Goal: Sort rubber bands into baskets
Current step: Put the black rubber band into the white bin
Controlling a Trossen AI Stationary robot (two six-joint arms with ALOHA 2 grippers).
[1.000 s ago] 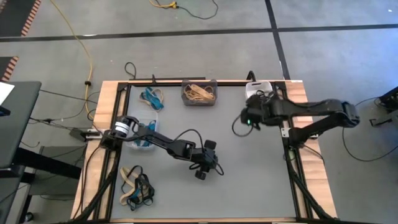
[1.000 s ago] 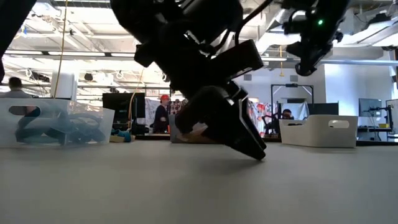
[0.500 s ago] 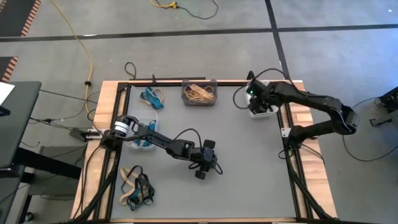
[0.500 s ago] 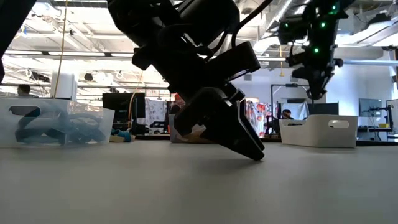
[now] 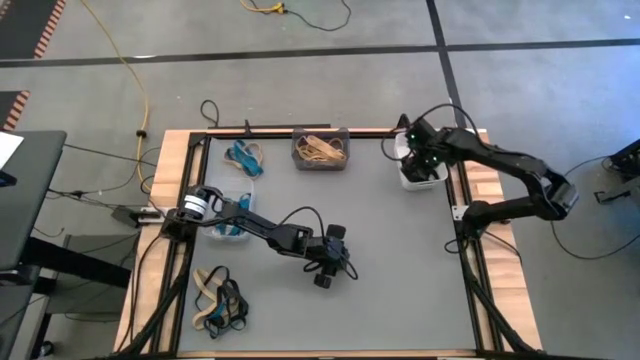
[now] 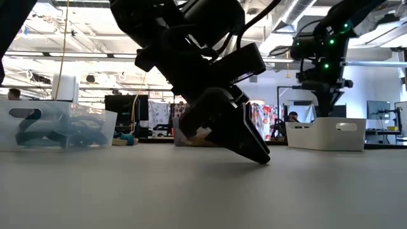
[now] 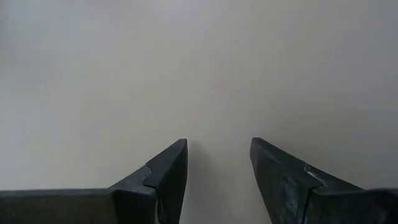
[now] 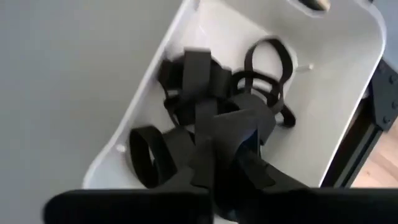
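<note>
- Grey table (image 5: 400, 270) in a wood frame, workshop floor and a yellow cable (image 5: 130, 70) around it.
- My right gripper (image 5: 418, 160) hangs over the white bin (image 5: 408, 178) at the far right edge; wrist view shows black bands (image 8: 205, 106) heaped inside. A black band (image 8: 233, 134) sits right at the fingers, which look barely parted; held or dropped, I can't tell.
- My guess: I'm over this bin to drop black with black.
- My left gripper (image 5: 322, 280) rests tip-down mid-table, fingers (image 7: 165, 174) spread, nothing between them, parked out of the way.
- Tan bands (image 5: 320, 150) in the dark bin (image 5: 297, 161); blue ones (image 5: 245, 157) loose beside it.
- Clear bin (image 6: 105, 124) holds blue.
- Mixed pile (image 5: 220, 305) left to sort, near left corner.
</note>
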